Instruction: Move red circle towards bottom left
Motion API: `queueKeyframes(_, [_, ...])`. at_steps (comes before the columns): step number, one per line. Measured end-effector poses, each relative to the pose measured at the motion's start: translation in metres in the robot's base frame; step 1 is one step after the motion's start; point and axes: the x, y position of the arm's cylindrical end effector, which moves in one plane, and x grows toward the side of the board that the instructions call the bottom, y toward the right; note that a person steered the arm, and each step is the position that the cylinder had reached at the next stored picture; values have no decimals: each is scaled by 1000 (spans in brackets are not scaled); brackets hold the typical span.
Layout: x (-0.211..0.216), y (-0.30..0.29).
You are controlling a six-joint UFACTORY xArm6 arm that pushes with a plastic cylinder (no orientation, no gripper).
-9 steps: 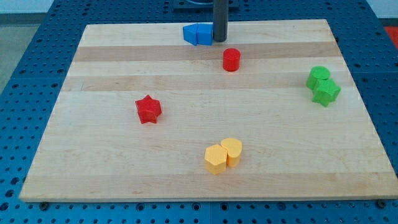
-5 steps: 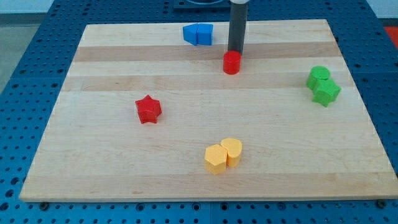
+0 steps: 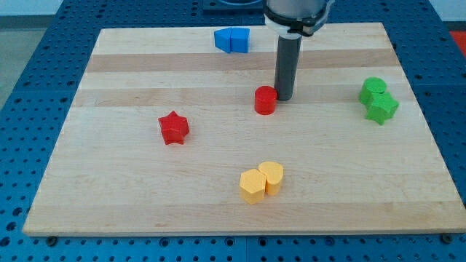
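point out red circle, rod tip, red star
red circle (image 3: 266,100): camera view, middle of the cylinder.
my tip (image 3: 283,98): camera view, rod's very end, at the circle's right edge.
red star (image 3: 174,128): camera view, centre of the star.

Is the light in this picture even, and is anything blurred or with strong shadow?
In the camera view the light is soft and even, with no glare on the board. Shadows are faint, just thin dark edges under the red circle and the yellow blocks. The blocks look sharp; my tip, beside the circle's right, is sharp too. The board's edges narrow towards the view's top, from perspective.
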Motion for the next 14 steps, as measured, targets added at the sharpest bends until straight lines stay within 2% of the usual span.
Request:
queueKeyframes(2, [44, -28])
queueKeyframes(3, [44, -39])
queueKeyframes(5, [7, -40])
queueKeyframes(6, [9, -63])
queueKeyframes(8, [47, -99])
queueKeyframes(11, [88, -104])
queueKeyframes(13, [118, -141])
queueKeyframes(14, [120, -160])
